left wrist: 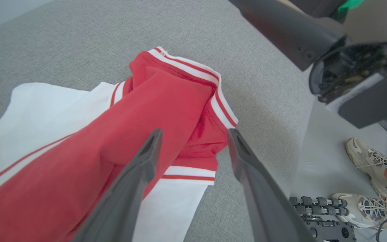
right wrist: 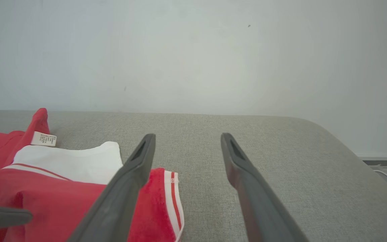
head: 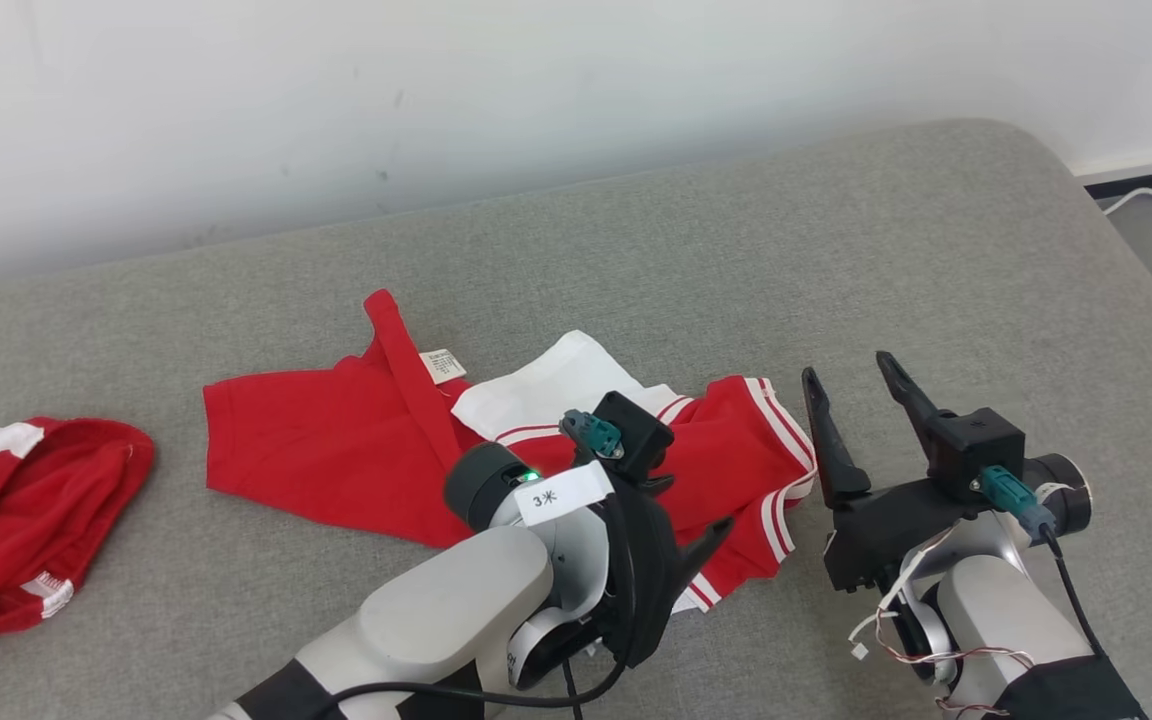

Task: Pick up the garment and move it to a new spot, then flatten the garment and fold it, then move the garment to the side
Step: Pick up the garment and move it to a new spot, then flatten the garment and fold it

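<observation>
Cushion (head: 936,250): grey fabric surface against a pale wall (head: 436,100); it bears everything below
Garment (head: 336,450): red with white panels and red-and-white striped trim; it lies rumpled about the middle of the cushion; its long axis runs left to right across the head view, with the plain red body toward the cushion's left and the striped cuff (head: 786,440) pointing toward its right end; a white care label (head: 443,365) sits on the edge nearer the cushion's back
Left gripper (head: 698,505): over the cuff end of the garment, near the cushion's front; jaws spread apart, red fabric showing between and beneath them in the left wrist view, nothing pinched
Right gripper (head: 848,367): over bare cushion just right of the cuff; fingers pointing toward the cushion's back; jaws wide apart and empty
Second red garment (head: 26,500): bunched at the cushion's left end
Shoes (left wrist: 371,164): a person's pale shoes on the floor past the cushion's front edge
</observation>
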You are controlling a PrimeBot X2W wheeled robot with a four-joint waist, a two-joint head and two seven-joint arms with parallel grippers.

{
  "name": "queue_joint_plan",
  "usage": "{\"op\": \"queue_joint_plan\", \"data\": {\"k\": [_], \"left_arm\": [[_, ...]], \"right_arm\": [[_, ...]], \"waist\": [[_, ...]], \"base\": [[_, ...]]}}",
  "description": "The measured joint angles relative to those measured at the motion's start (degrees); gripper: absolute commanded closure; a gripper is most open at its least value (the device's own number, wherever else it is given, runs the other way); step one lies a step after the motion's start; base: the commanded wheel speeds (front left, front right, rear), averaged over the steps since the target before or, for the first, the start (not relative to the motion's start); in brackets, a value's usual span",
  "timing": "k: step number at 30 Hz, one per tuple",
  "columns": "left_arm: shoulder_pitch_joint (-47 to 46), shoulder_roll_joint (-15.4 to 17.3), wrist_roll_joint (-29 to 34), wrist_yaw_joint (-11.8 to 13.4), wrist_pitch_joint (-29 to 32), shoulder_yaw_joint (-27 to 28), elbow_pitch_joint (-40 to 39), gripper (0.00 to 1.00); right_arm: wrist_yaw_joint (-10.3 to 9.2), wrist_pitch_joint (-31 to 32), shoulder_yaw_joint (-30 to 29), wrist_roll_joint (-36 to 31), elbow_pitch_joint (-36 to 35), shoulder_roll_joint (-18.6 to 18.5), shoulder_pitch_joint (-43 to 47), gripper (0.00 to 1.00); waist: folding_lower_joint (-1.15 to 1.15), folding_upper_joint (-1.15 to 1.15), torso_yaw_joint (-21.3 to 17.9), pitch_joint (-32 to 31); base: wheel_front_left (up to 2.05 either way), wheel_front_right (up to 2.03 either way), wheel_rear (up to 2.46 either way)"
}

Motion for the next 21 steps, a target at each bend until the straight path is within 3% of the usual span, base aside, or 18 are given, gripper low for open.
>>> {"op": "queue_joint_plan", "data": {"k": [8,15,21], "left_arm": [[-0.58,-0.11,-0.22,0.68,0.08,0.41,-2.24,0.00],[-1.53,0.00,1.05,4.15,-11.09,5.67,-2.16,0.00],[0.34,5.95,3.59,7.95,-18.06,7.61,-0.94,0.00]], "right_arm": [[0.23,0.05,-0.47,0.00,-0.07,-1.47,0.96,0.00],[2.44,1.63,-0.23,1.09,0.01,-1.92,-0.36,0.00],[4.09,3.65,0.15,1.42,1.58,-2.43,-1.53,0.00]], "waist": [[0.00,0.00,0.91,0.06],[0.00,0.00,3.77,-0.03],[0.00,0.00,7.21,-0.29]], "base": [[0.00,0.00,0.00],[0.00,0.00,0.00],[0.00,0.00,0.00]]}}
